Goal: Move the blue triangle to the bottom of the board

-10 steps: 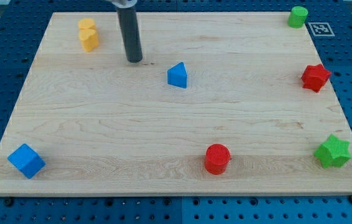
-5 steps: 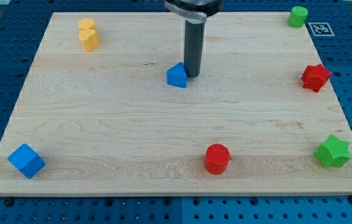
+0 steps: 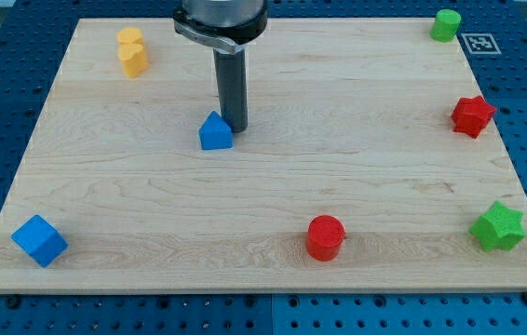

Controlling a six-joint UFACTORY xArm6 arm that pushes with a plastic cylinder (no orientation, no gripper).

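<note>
My tip [image 3: 235,127] is down on the worktop [image 3: 273,186], planted just to the right of the blue triangle [image 3: 215,132] and a touch behind it, looking pressed right up against its upper right side. No fingers on this arm, just the dark rod, so there is nothing to open or close! The blue triangle sits left of centre in the upper half of the worktop, well away from the bottom edge. Up in the top left corner stand two yellow blocks [image 3: 132,51], touching, their shapes hard to make out, well clear of the rod. Top right corner, the green cylinder [image 3: 446,25], small and round. Along the right edge, the red star [image 3: 472,115] sits about a third of the way down, and lower, near the bottom right corner, the green star [image 3: 498,227]. Near the bottom edge, a little right of centre, rests the red cylinder [image 3: 325,237]. And in the bottom left corner, the blue cube [image 3: 39,240], turned corner-on, far from the triangle and far from my tip.
</note>
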